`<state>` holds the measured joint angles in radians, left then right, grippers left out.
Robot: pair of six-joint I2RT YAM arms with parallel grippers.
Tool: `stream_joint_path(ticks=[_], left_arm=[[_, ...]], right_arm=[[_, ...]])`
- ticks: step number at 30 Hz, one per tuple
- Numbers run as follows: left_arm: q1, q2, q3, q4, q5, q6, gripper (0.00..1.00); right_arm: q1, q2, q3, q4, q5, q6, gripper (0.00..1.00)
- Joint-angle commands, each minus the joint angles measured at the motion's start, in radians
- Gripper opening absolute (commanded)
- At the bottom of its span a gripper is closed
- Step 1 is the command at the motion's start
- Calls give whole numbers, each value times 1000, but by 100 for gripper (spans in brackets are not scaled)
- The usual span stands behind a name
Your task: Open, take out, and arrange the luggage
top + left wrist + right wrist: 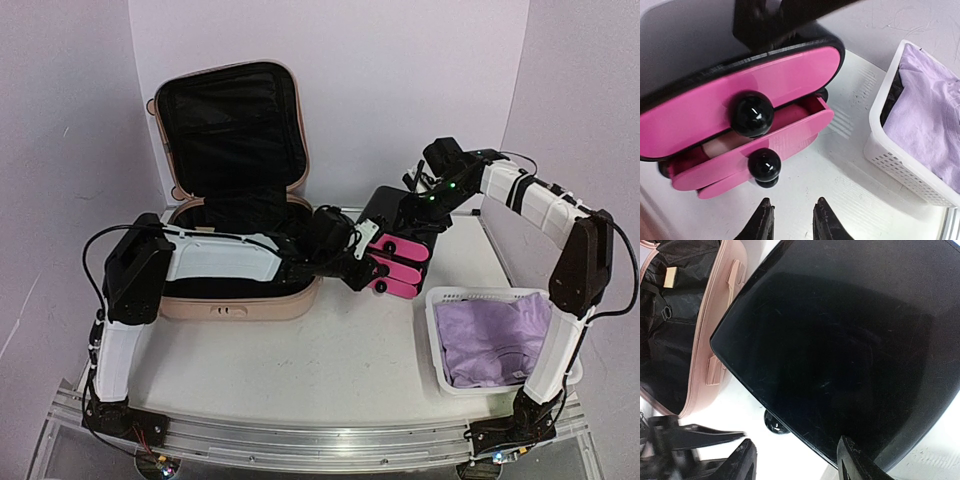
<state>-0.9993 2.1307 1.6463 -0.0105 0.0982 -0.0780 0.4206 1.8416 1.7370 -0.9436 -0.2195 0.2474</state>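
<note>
The pale pink luggage (240, 300) lies open at the back left, its lid upright and its black lining showing; its rim also shows in the right wrist view (715, 340). The black-and-pink drawer box (402, 262) stands on the table right of it. My left gripper (366, 266) is open and empty. In the left wrist view, the left gripper (792, 212) sits just in front of the box's lower drawer knob (764, 165); that drawer is partly out. My right gripper (418, 203) is open at the box's top; in its own view, the right gripper (797, 455) straddles the edge of the box (840, 340).
A white perforated basket (432, 310) with purple cloth (495, 335) stands at the front right, close to the drawer box; it also shows in the left wrist view (900, 165). My left arm lies across the luggage's front half.
</note>
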Motion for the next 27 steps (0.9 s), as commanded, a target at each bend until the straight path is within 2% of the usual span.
stream_joint_path(ticks=[1, 9, 15, 17, 21, 24, 27], left_arm=[[5, 102, 116, 17, 51, -35, 26], [24, 226, 283, 17, 27, 2, 21], [67, 250, 322, 17, 19, -9, 22], [70, 245, 318, 17, 26, -4, 28], [69, 201, 244, 17, 35, -15, 54], [59, 155, 162, 17, 2, -19, 61], [42, 138, 116, 25, -38, -12, 65]], right_arm=[[5, 11, -45, -85, 23, 6, 56], [4, 13, -38, -85, -3, 21, 56], [4, 4, -53, -83, -15, 27, 56], [5, 1, -57, -83, -12, 27, 56], [5, 1, -62, -78, -11, 27, 56], [5, 2, -65, -74, -16, 29, 56], [5, 4, -68, -69, -14, 27, 56]])
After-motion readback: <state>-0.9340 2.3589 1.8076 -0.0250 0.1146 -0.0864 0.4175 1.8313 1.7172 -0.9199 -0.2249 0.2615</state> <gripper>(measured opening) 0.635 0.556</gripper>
